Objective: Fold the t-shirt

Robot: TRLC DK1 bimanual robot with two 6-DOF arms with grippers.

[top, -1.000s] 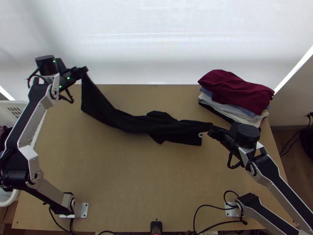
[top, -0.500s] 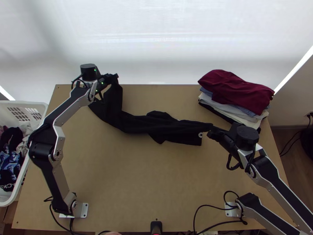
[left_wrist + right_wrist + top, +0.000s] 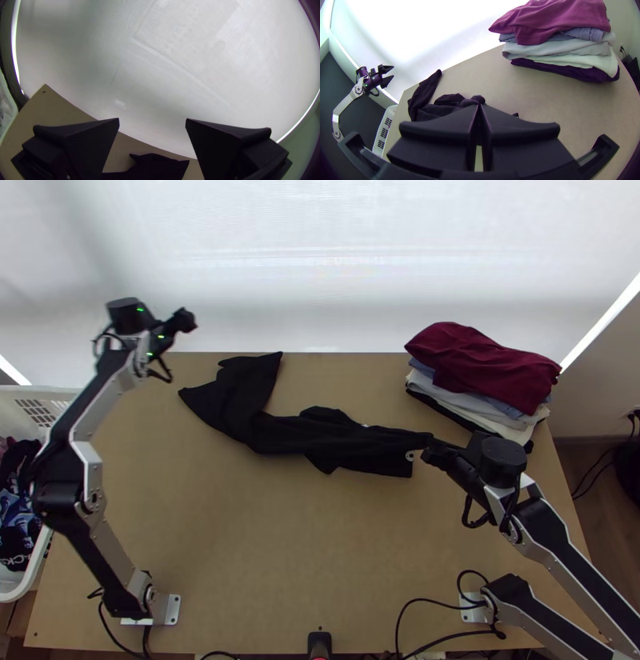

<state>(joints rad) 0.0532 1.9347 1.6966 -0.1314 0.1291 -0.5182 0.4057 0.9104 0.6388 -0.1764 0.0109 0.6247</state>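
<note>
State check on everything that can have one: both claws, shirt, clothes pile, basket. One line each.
Left claw: open, holding nothing, beyond the table's far edge.
Right claw: shut on one end of the t-shirt.
T-shirt: bunched in a long strip on the table, unfolded.
Clothes pile: stacked, dark red piece on top.
Basket: upright, clothes inside.

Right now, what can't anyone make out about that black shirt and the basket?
- Right wrist view: how much of the t-shirt the right end effector pinches; its fingers cover it.
- Top view: where the neckline lies; bunched dark folds hide it.
- Top view: the basket's far side, cut off by the left edge.
</note>
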